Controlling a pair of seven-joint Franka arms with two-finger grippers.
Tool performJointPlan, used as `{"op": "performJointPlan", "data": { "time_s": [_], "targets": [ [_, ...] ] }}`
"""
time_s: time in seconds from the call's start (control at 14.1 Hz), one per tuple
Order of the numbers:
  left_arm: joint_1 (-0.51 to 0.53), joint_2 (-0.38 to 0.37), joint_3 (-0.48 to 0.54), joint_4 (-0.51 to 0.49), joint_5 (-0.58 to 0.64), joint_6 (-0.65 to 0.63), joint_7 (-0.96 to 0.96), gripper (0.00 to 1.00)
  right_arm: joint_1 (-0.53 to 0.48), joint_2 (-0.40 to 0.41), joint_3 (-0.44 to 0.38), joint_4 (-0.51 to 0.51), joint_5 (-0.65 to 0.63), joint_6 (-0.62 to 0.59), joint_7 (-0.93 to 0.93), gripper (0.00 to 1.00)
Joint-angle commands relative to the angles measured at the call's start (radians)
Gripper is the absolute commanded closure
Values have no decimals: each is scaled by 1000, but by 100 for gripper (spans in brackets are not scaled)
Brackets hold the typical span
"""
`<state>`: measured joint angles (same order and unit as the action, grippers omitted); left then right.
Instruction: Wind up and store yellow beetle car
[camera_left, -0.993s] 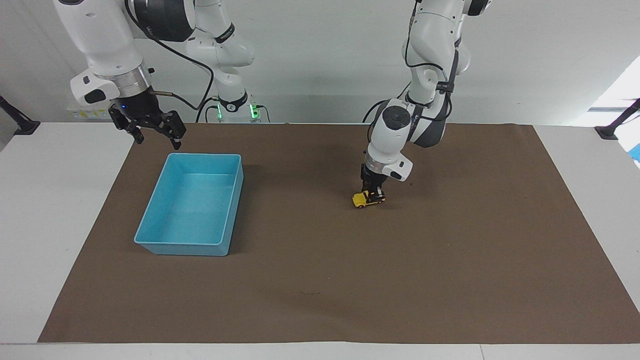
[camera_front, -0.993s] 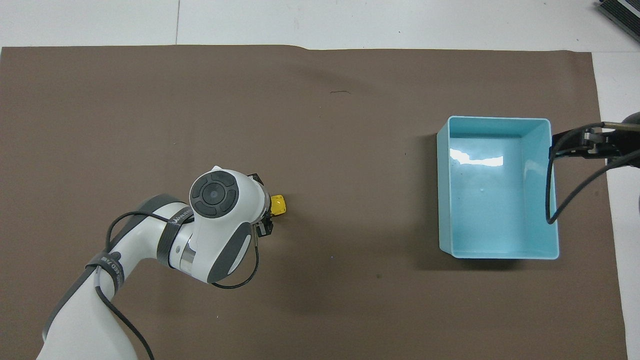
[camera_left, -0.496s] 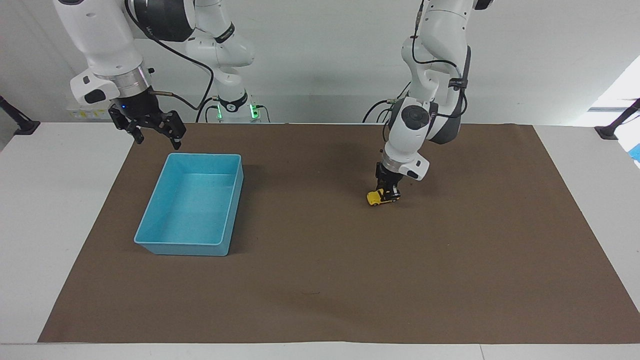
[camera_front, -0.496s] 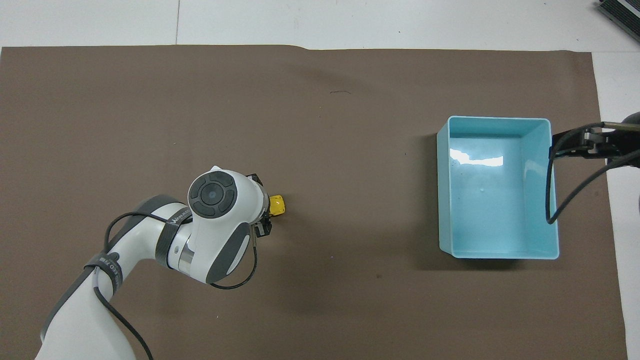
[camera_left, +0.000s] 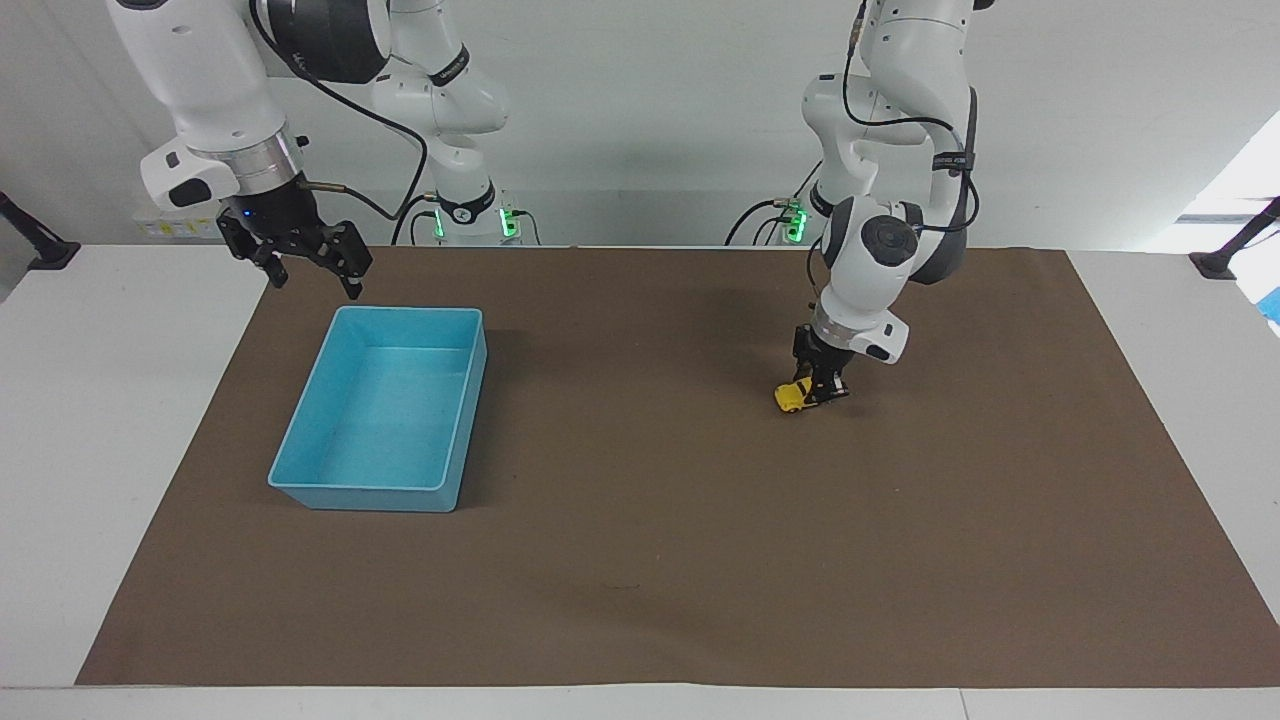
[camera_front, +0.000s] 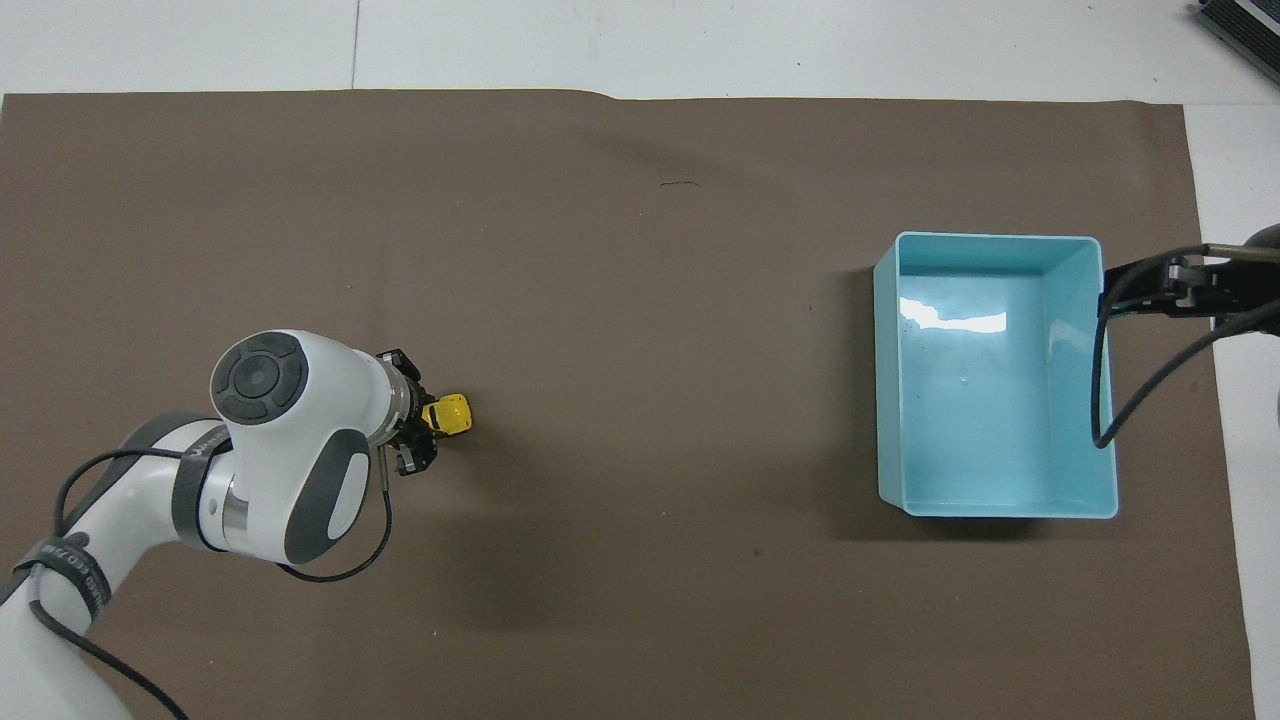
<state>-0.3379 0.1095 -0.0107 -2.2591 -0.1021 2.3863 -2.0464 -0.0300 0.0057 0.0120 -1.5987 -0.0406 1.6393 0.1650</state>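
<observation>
My left gripper (camera_left: 822, 385) grips the yellow beetle car (camera_left: 793, 397) on the brown mat (camera_left: 700, 560) toward the left arm's end of the desk, its long axis pointing at the blue bin (camera_left: 300, 475), where my right gripper (camera_left: 312, 270) waits open.

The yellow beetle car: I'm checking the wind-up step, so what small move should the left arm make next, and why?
Probably let go. The left gripper is shut on the yellow beetle car, which sits low on the brown mat, pointing toward the blue bin. The right gripper waits open by that bin.
</observation>
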Motion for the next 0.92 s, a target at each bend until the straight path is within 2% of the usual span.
{"op": "performJointPlan", "data": {
  "time_s": [0.0, 0.28, 0.43, 0.5, 0.71, 0.85],
  "targets": [
    [68, 78, 15, 0, 33, 102, 64, 88, -5, -23, 3, -27, 4, 20, -21, 0],
    [73, 81, 17, 10, 33, 91, 92, 47, -5, -23, 3, -27, 4, 20, -21, 0],
    [69, 75, 17, 24, 33, 83, 88, 7, -5, -24, 3, -27, 4, 20, -21, 0],
    [66, 67, 17, 44, 33, 58, 83, 0, -5, -23, 3, -27, 4, 20, -21, 0],
    [60, 53, 15, 177, 33, -146, 72, 0, -5, -24, 3, -27, 4, 20, -21, 0],
    [59, 53, 15, 240, 33, -212, 74, 0, -5, -23, 3, -27, 4, 20, -21, 0]
  ]
}}
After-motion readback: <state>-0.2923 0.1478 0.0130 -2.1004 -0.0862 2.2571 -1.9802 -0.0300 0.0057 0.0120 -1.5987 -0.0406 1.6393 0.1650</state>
